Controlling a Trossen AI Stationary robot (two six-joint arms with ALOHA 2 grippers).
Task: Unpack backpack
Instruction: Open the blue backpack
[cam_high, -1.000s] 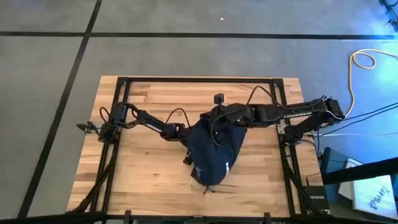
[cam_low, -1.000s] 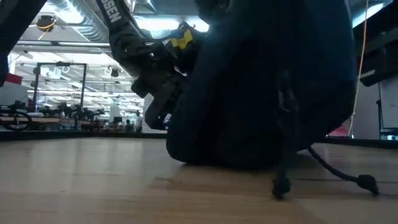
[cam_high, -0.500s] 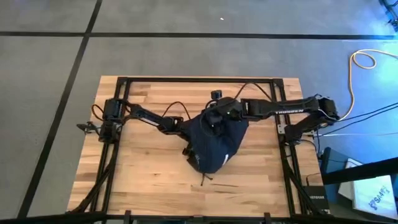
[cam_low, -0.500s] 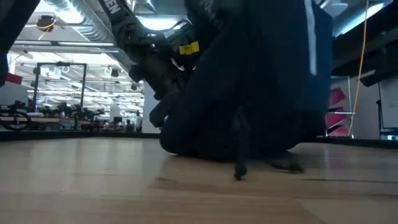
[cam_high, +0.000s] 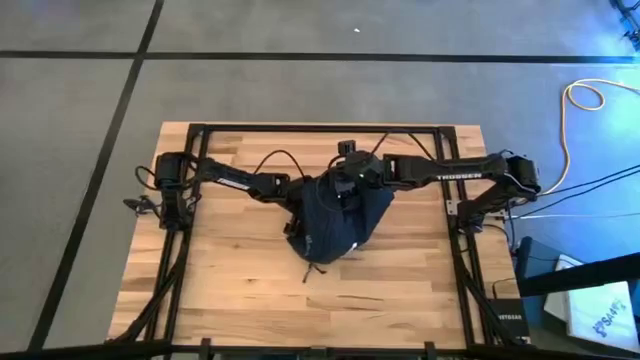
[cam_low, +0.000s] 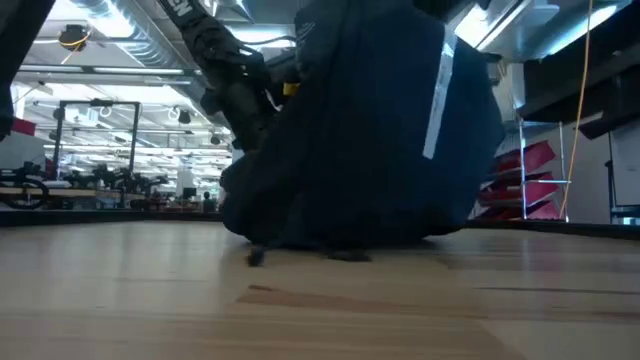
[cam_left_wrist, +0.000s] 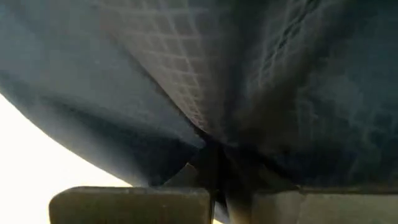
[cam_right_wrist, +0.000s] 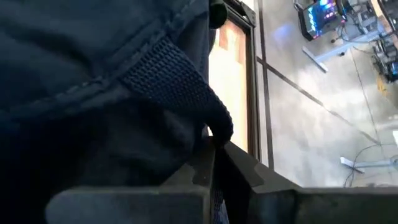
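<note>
The dark navy backpack stands near the table's middle, its bottom on the wood and its white stripe facing the near edge. My left gripper is shut on fabric at the backpack's left side. My right gripper is shut on the backpack's upper part from the far right. Navy cloth fills much of both wrist views. A zipper cord trails from the bottom onto the table. My left gripper pinches a gathered fold of the backpack's quilted fabric between its two fingers, coming level from the table's left. The cloth bunches into creases at the fingers. My right gripper pinches a woven webbing strap at the backpack's top between its two fingers, coming from the table's right. The backpack hangs below it, bottom on the table.
A black metal frame runs around the wooden table's edges. Bare wood lies toward the near edge and to the left and right of the backpack. A yellow cable lies on the floor beyond the right edge.
Both grippers have gone up and toward the far edge, still shut on the backpack. The backpack has been drawn from lying slanted toward the near edge to standing upright. Its lower end has slid toward the far edge and the left, cord trailing with it.
</note>
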